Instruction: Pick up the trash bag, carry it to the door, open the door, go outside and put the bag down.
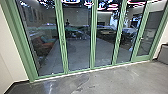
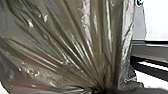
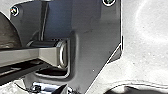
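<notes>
Brown plastic trash bag (image 2: 75, 47) seems tightly bunched.

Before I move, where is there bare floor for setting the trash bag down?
The grey floor runs along the glass panels, between the white wall at left and the grey box at right. Crowded: close before the left wrist camera, where the trash bag bunches.

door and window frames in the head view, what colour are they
The frames are green, seen best in the head view.
</notes>
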